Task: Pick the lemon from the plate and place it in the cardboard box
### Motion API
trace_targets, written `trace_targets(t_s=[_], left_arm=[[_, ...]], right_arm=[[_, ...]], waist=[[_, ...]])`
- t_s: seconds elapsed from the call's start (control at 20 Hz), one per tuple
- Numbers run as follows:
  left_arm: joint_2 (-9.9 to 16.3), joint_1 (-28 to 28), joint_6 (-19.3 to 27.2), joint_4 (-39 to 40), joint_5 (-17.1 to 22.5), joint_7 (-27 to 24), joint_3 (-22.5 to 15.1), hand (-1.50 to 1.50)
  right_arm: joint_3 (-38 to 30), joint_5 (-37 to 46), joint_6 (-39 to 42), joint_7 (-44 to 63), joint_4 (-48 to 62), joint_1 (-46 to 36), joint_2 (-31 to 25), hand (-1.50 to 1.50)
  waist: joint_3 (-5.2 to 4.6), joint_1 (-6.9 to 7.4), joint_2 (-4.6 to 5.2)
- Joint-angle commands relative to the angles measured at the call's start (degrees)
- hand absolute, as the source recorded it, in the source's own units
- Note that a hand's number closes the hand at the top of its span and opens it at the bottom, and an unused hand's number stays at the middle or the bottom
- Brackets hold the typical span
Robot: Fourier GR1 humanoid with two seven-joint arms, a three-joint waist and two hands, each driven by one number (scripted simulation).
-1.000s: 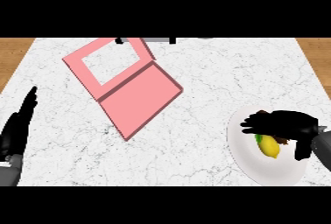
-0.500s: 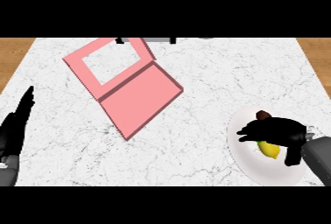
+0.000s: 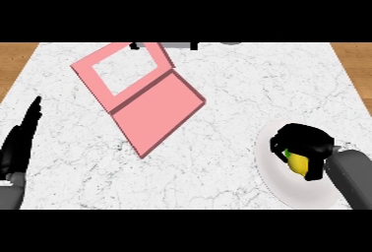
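A: Curling in over the last second, the right hand [image 3: 303, 142] has gone from fingers spread above the lemon [image 3: 298, 163] to fingers wrapped round it.

B: So it's clamped on?

A: Looks so. Much of the yellow shows between the black fingers, and the lemon sits on the plate [image 3: 291, 189], not lifted as far as I can tell.

B: And the other hand?

A: Left hand [image 3: 22, 142] rests at the left edge, fingers straight and up, holding nothing. It has barely shifted.

B: What does the closing mean for the job?

A: My read: the grasp is about done, step 1 of 2. Lift and carry come next.

B: Where to?

A: The box [image 3: 141, 96], pink, lying open farther back and to the left, well apart from the plate. It hasn't moved.
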Motion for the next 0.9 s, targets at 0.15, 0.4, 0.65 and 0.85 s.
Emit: trace_targets(t_s=[0.15, 0.4, 0.65, 0.85], left_arm=[[1.71, 0.61, -1.85, 1.28, 0.18, -0.82, 2.24, 0.0], [0.31, 2.33, 0.14, 0.93, -0.2, -0.59, 2.02, 0.0], [1.06, 3.19, -0.81, -0.38, 0.11, -0.31, 2.43, 0.0], [-1.27, 3.64, 1.83, -3.04, -1.93, 1.2, 0.69, 0.0]], right_arm=[[-8.18, -3.89, -4.48, 5.1, -4.19, 1.73, 0.6, 1.5], [-16.24, -4.96, -6.11, 35.43, -2.78, 2.74, 11.22, 1.5], [-15.78, -1.07, -6.47, 53.22, -17.25, 0.45, 16.07, 1.5], [-12.38, 1.54, -5.95, 57.31, -33.67, 1.69, 17.63, 1.5]], waist=[[0.54, -0.89, 0.04], [0.32, -3.16, -0.86], [0.35, -2.13, -0.95], [0.46, -1.96, -0.87]])
